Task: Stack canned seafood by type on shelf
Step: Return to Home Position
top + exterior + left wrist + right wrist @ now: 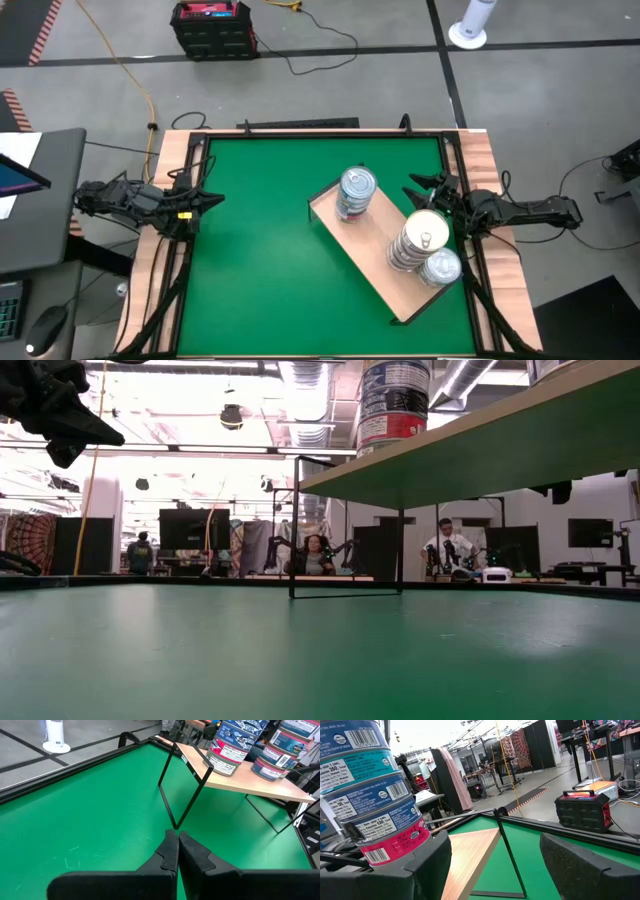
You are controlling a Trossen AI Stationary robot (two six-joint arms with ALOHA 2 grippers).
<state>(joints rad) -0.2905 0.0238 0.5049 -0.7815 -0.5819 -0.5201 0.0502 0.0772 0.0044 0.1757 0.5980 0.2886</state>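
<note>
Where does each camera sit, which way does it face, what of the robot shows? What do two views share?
High: above, looking straight down on the shelf; both arms show, with left gripper and right gripper.
Low: level with the green mat, looking under the shelf; an arm shows top left.
Left wrist: behind the shut left gripper, facing the can stacks.
Right wrist: behind the open right gripper, beside one of the can stacks.
Shared: high and right wrist both show the black-and-red box.
</note>
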